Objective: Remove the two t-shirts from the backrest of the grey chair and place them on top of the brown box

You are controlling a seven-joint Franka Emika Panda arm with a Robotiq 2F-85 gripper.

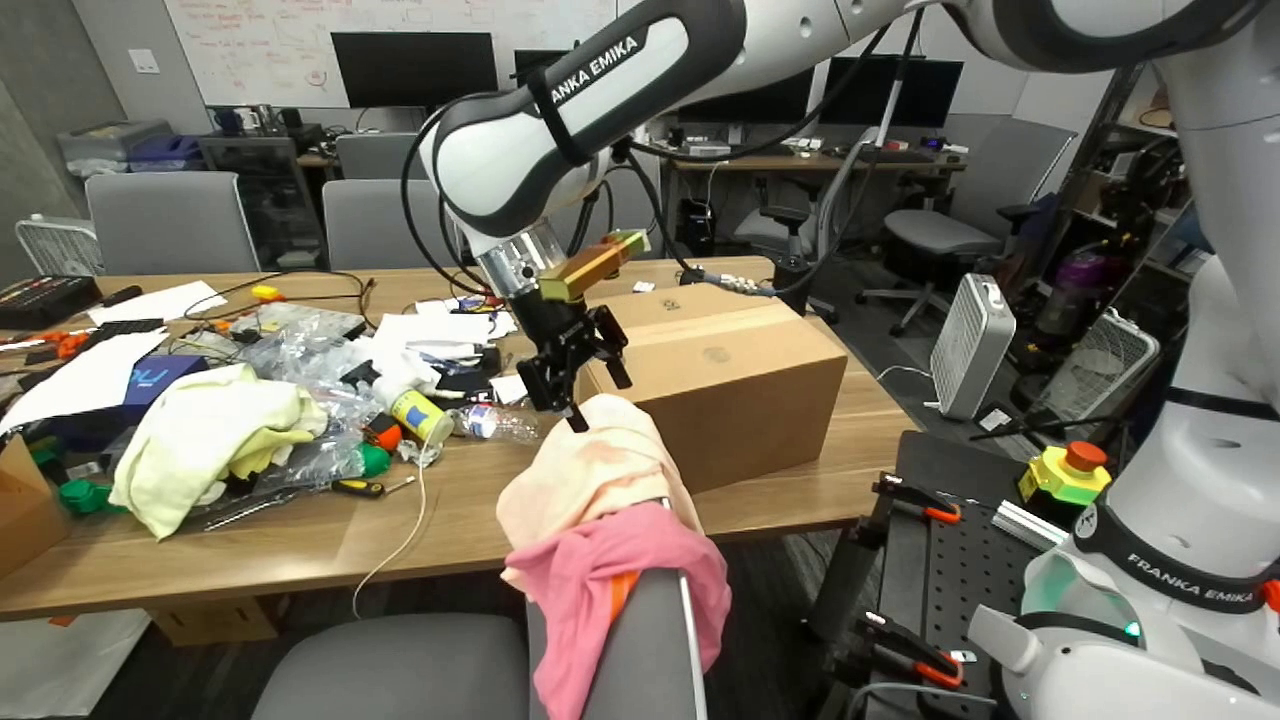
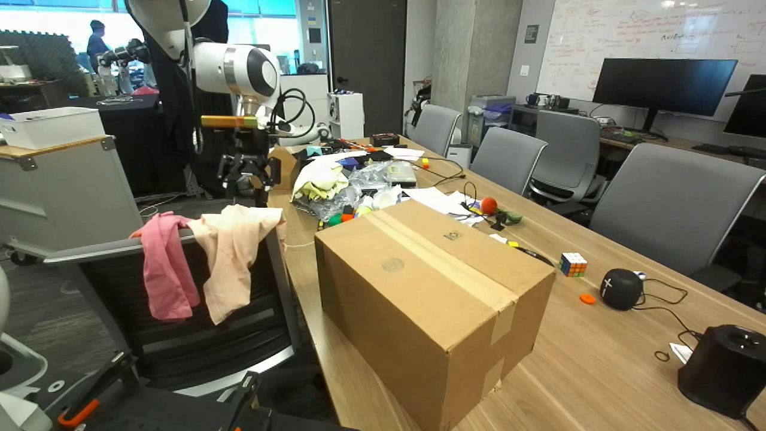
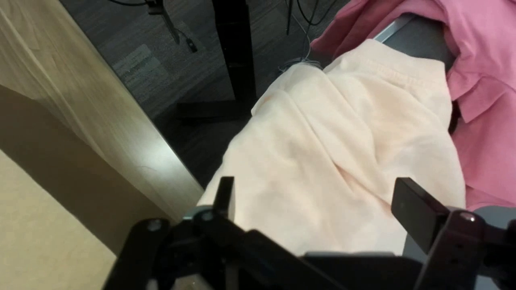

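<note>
A peach t-shirt (image 1: 590,470) and a pink t-shirt (image 1: 580,565) hang side by side over the backrest of the grey chair (image 1: 655,640). In an exterior view the peach t-shirt (image 2: 230,245) is nearer the table than the pink t-shirt (image 2: 167,269). My gripper (image 1: 600,398) is open and empty, just above the table-side end of the peach t-shirt. In the wrist view the peach t-shirt (image 3: 314,153) lies below and between the spread fingers, and the pink t-shirt (image 3: 492,92) is at the right. The closed brown box (image 1: 745,370) stands on the table beside the gripper.
The wooden table (image 1: 450,540) carries clutter: a yellow cloth (image 1: 215,430), plastic wrap, a bottle (image 1: 495,422) and papers. A Rubik's cube (image 2: 573,264) and black speakers (image 2: 621,289) are beyond the box. The box edge (image 3: 60,161) is close to the gripper.
</note>
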